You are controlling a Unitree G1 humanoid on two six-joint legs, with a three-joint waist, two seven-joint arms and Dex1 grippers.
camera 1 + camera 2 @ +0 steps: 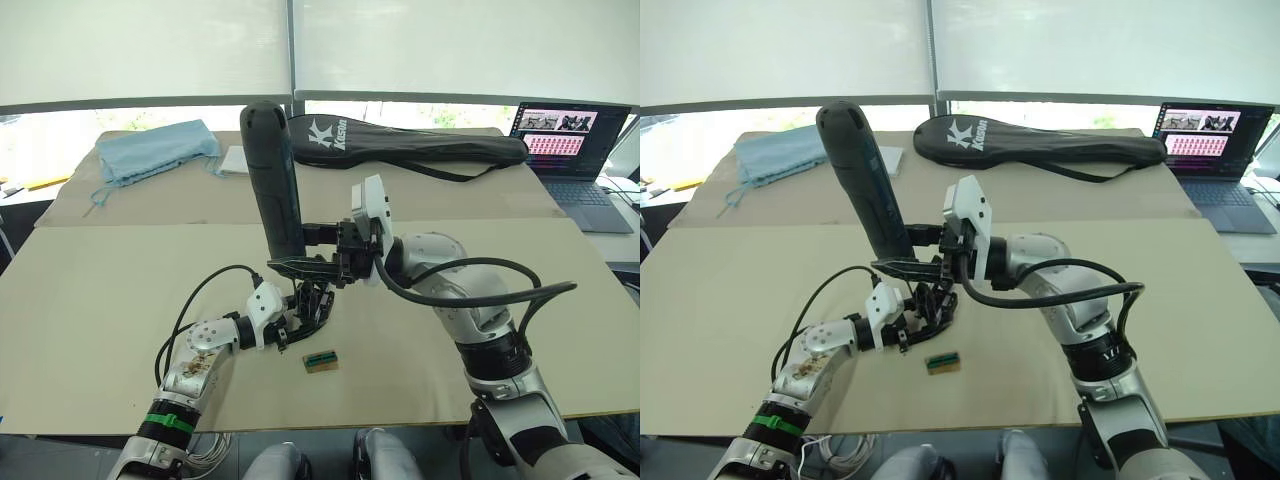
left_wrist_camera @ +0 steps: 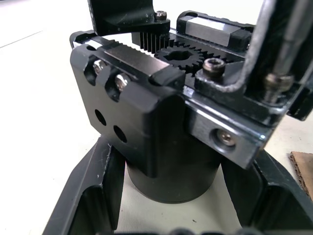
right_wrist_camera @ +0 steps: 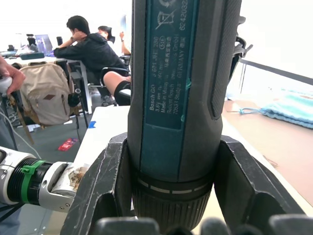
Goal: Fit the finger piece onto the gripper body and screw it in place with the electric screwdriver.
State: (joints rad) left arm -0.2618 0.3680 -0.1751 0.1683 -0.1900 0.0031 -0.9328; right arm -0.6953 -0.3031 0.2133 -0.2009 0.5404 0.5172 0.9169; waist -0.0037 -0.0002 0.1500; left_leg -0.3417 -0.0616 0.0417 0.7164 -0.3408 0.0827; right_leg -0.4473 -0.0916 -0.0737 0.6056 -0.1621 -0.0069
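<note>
My right gripper is shut on the electric screwdriver, a thick dark cylinder held nearly upright with its bit end pointing down. Its thin silver bit comes down onto a screw at one edge of the gripper body. That body is a chunky black block with a gear, toothed racks and a round base, standing on the table. My left gripper is shut on the round base, with one of its fingers on each side. A black piece stands on the body's top; I cannot tell if it is the finger piece.
A small tan-and-green block lies on the table just in front of the body. At the back are a long black zipped bag, a blue cloth and a laptop. People sit at desks in the background.
</note>
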